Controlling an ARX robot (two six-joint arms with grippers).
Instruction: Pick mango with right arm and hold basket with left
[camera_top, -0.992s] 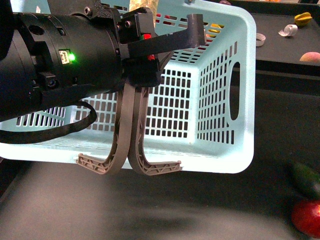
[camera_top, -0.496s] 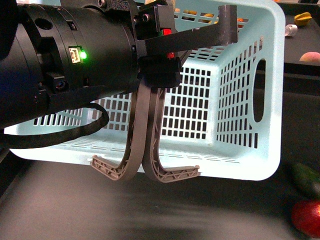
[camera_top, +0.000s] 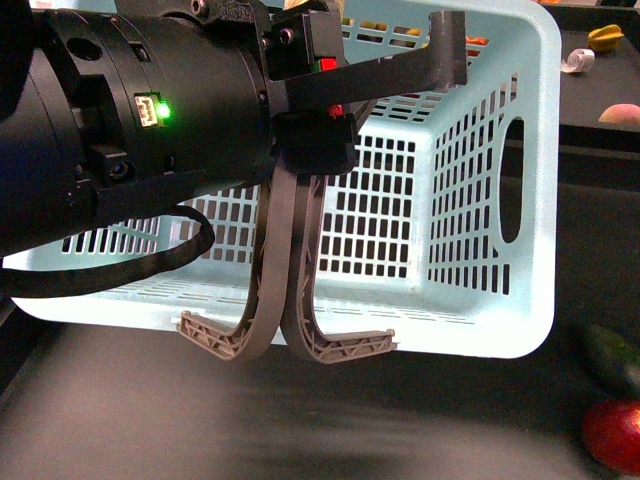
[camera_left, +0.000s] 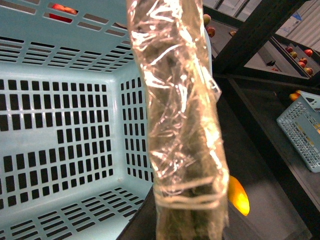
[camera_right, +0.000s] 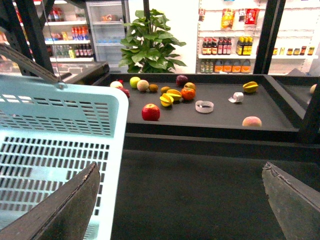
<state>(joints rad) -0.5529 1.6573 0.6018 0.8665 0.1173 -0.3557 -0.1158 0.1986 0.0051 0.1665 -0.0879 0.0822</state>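
While the left tool (camera_top: 400, 75) clamps the basket (camera_top: 480, 200) handles (camera_top: 285, 260), the right tool (camera_right: 180, 200) gapes wide (shelf labels (camera_right: 227, 17) illegible).

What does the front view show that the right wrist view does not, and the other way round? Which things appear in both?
Only the front view: the left arm with its green light, the left gripper closed on the two handles, and a red fruit beside a dark green fruit. Only the right wrist view: the right gripper, open and empty, a red apple, a potted plant, shop shelves. Both: the basket, the yellow star-shaped fruit, a peach.
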